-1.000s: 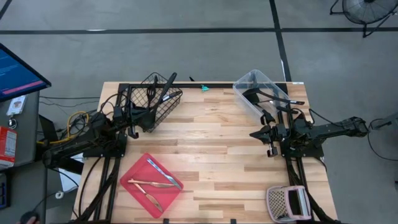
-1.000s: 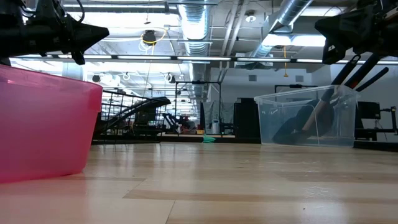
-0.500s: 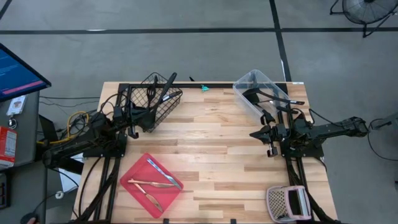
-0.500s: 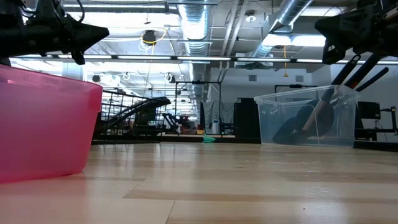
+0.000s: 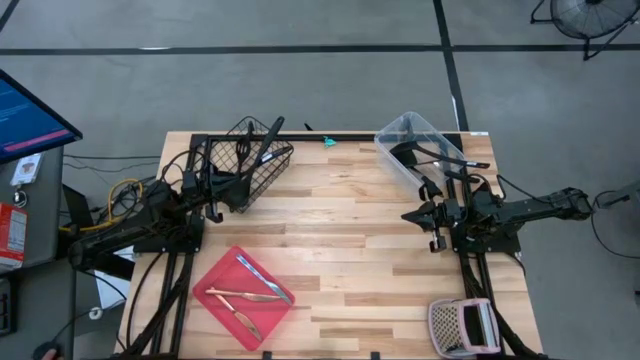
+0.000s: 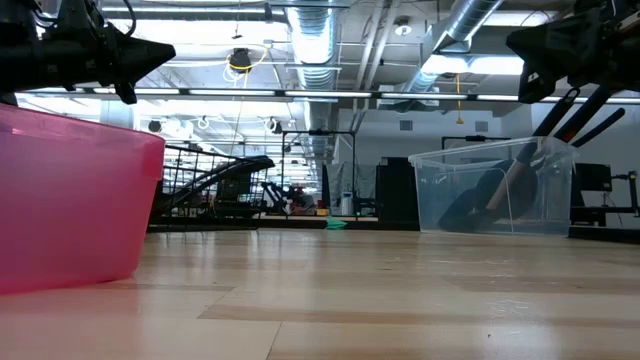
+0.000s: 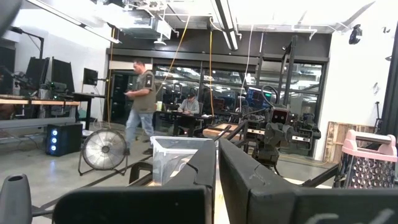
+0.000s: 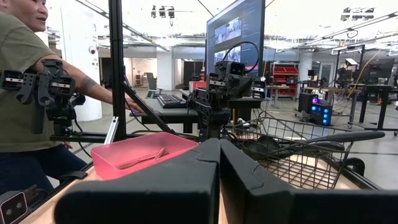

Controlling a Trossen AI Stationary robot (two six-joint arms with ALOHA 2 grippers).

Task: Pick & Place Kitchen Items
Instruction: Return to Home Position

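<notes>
The wooden worktop (image 5: 340, 250) carries three containers that hold the kitchen items in view. Black plastic long-handled utensils (image 5: 262, 150) stand slanted in the black wire basket (image 5: 232, 138) at the far left. More black utensils (image 5: 430, 158) lie in the clear plastic bin (image 5: 400, 125) at the far right. Slim silver and copper-coloured cutlery (image 5: 250, 292) lies flat in the red tray (image 5: 212, 285) at the near left. A pink grater-like object (image 5: 458, 325) sits at the near right corner.

The left gripper (image 7: 217, 155) hangs just beside the wire basket, its fingers pressed together with nothing between them. The right gripper (image 8: 219, 149) hangs near the clear bin, closed and empty too. Both arms look drawn back toward their bases, which fits a return to rest with the sorting apparently done.

Should any piece need moving again, the black utensils would likely be light and stiff but head-heavy, best pinched on the handle close to the head. The metal cutlery is probably smooth and slippery, lying low against the tray floor, so a firm grip across the narrow mid-handle would suit it.
</notes>
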